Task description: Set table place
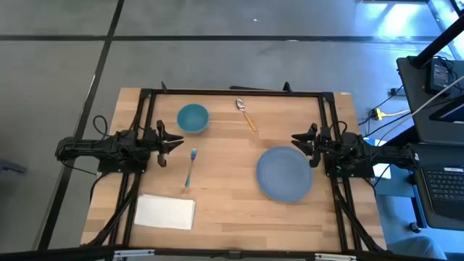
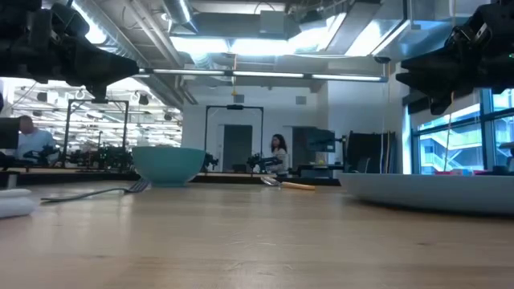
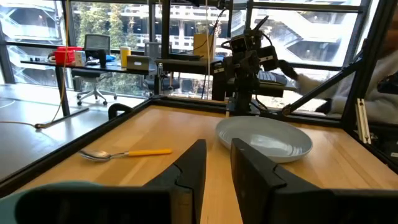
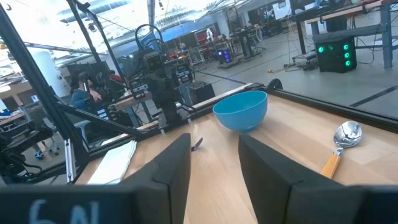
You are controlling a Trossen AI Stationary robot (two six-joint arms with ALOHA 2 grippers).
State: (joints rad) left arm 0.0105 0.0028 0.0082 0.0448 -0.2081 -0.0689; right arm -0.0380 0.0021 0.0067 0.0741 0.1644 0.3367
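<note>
Here, both jaws parted, empty, bowl [image 1: 193,118], spoon [image 1: 245,114], fork [image 1: 191,167], plate [image 1: 284,174] between.

Evenly and brightly lit from overhead, with faint, soft shadows under the plate [image 1: 284,174] and bowl [image 1: 193,118] on the table [image 1: 232,210] and a pale glare at the top right corner of the high view. Backlit in the low view by ceiling strips and window light, leaving both arms as dark silhouettes and the near tabletop blurred. Washed out by daylight through the windows in the wrist views, close fingers [image 3: 249,171] soft, straight frame bars bowed toward the edges.
</note>
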